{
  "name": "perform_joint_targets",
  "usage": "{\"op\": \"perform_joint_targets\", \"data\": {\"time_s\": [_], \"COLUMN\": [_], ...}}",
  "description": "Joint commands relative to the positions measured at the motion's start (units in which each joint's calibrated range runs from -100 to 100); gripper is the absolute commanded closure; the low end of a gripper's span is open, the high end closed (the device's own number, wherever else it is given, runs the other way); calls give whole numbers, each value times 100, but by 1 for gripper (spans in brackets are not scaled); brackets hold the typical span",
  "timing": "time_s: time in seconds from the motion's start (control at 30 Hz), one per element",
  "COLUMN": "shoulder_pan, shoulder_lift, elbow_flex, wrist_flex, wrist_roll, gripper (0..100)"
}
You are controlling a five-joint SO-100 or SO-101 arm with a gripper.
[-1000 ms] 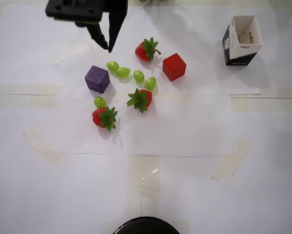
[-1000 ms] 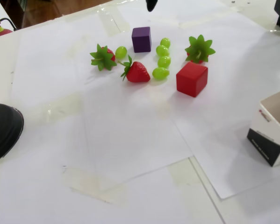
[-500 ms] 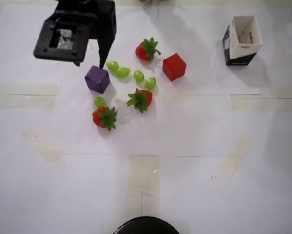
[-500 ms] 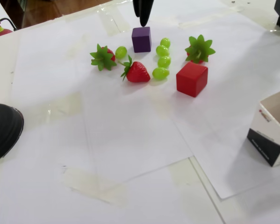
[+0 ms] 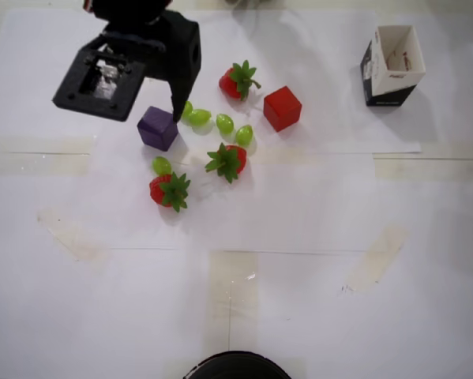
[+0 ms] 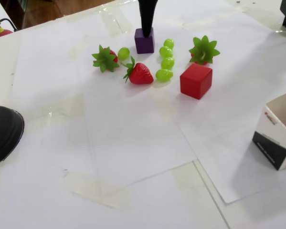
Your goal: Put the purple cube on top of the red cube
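Observation:
The purple cube [image 5: 156, 129] [image 6: 144, 42] rests on the white paper at the left end of a cluster of fruit. The red cube [image 5: 282, 108] [image 6: 196, 80] sits apart from it on the other side of the cluster. My gripper [image 5: 176, 117] [image 6: 146, 34] hangs just over the purple cube, its tip at the cube's grape-side edge in the overhead view and against the cube's top in the fixed view. The black fingers are open and hold nothing. The gripper body [image 5: 125, 63] covers the paper behind the cube.
Three strawberries [image 5: 238, 81] [image 5: 227, 161] [image 5: 170, 190] and several green grapes [image 5: 224, 123] lie between and around the cubes. An open white-and-black carton [image 5: 393, 65] [image 6: 281, 136] stands beyond the red cube. A black round object [image 6: 2, 133] sits at the table edge.
The gripper has come down and forward from behind the fruit to just above the purple cube. Cubes and fruit have not moved.

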Motion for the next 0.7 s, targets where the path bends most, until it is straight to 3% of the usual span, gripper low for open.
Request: {"op": "perform_joint_targets", "data": {"time_s": [0.0, 0.67], "shoulder_pan": [-73, 111], "shoulder_lift": [6, 247], "elbow_flex": [-326, 501], "wrist_flex": [-345, -1129], "wrist_roll": [-107, -103], "gripper": [72, 72]}}
